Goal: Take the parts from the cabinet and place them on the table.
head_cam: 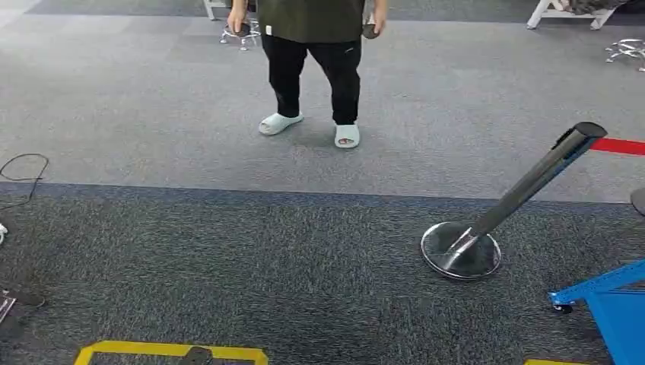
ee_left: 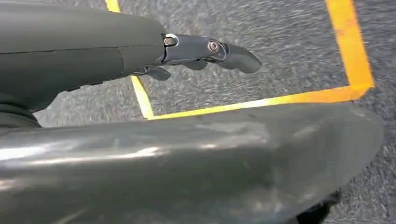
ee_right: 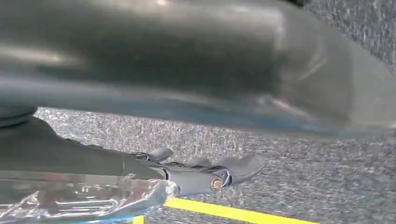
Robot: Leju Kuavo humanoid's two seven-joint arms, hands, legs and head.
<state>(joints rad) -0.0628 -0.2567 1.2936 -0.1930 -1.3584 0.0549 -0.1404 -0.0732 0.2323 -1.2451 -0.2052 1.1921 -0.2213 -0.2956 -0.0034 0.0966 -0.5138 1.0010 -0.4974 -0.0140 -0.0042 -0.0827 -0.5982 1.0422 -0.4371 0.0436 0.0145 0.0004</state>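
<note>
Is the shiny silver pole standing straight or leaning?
Standing straight. The shiny silver barrier pole rises straight up from its round base on the grey carpet in the head view.

Grey carpet point(head_cam: 426, 114) covers the far floor, meeting a darker speckled carpet point(head_cam: 251, 266) along a straight seam nearer the camera. Yellow floor tape point(head_cam: 171, 350) marks a rectangle at the near edge. A chrome stanchion post point(head_cam: 525, 186) stands upright on its round base point(head_cam: 461, 251), a red belt point(head_cam: 620, 146) at its top. A blue metal frame point(head_cam: 608, 300) stands beside it. A person point(head_cam: 312, 61) in pale slippers stands on the grey carpet, and a black cable point(head_cam: 23, 171) lies at the left.
</note>
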